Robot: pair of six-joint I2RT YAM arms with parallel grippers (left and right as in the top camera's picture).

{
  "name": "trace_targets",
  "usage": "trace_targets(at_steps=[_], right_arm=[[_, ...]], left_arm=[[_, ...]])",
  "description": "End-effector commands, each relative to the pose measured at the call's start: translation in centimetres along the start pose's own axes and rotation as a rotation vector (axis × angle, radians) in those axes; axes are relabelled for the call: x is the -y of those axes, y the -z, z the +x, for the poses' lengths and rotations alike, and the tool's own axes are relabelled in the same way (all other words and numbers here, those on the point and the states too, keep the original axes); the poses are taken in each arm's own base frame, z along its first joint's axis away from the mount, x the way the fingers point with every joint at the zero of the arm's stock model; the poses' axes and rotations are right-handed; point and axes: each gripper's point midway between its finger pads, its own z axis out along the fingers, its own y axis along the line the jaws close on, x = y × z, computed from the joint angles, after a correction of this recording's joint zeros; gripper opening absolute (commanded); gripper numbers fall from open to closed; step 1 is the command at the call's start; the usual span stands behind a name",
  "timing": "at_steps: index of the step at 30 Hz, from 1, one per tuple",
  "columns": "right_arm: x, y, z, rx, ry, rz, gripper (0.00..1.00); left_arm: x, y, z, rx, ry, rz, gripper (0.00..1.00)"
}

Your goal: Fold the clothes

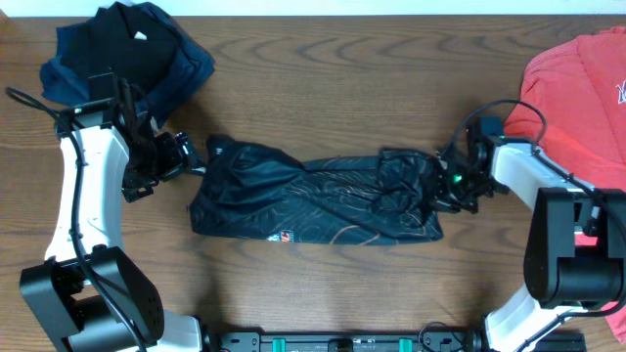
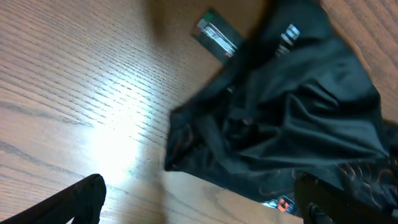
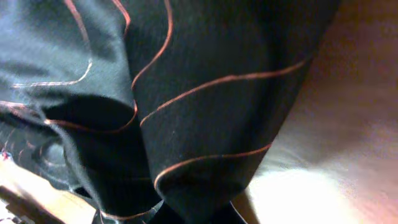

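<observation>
The clothes, a shiny black jersey (image 1: 313, 196) with thin orange-red lines, lie bunched in a long strip across the middle of the table. My right gripper (image 1: 452, 181) is at the strip's right end. In the right wrist view it (image 3: 193, 211) is shut on a fold of the jersey (image 3: 186, 93), which fills the frame. My left gripper (image 1: 186, 156) hovers at the jersey's left end. It (image 2: 199, 208) is open, its fingers (image 2: 74, 202) wide apart over bare wood. The jersey's edge (image 2: 292, 112) lies just ahead of them, untouched.
A heap of plain black and navy garments (image 1: 137, 54) lies at the back left, close behind my left arm. A coral-red T-shirt (image 1: 577, 88) covers the back right corner beside my right arm. A dark rail (image 1: 342, 342) runs along the table's front edge.
</observation>
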Motion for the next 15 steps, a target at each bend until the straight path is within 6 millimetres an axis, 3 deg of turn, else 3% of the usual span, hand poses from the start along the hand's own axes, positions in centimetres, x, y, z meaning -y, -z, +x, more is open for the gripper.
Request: trace_targets(at_steps=[1,7,11,15], right_arm=[[3.3,3.0,-1.4,0.063,-0.056,0.176,0.01],[4.3,7.5,-1.1,0.114,-0.04,0.35,0.01],[2.3,8.4,-0.9,0.154,0.02,0.346,0.01],[-0.5,7.5,-0.8,0.174,0.096,0.341,0.02]], left_arm=[[-0.4,-0.2,0.3,-0.013,0.02,-0.013,0.98],[-0.4,-0.2,0.3,-0.01,0.02,-0.012,0.98],[-0.4,-0.2,0.2,-0.009,0.02,-0.012,0.98],[-0.4,-0.2,0.2,-0.009,0.02,-0.012,0.98]])
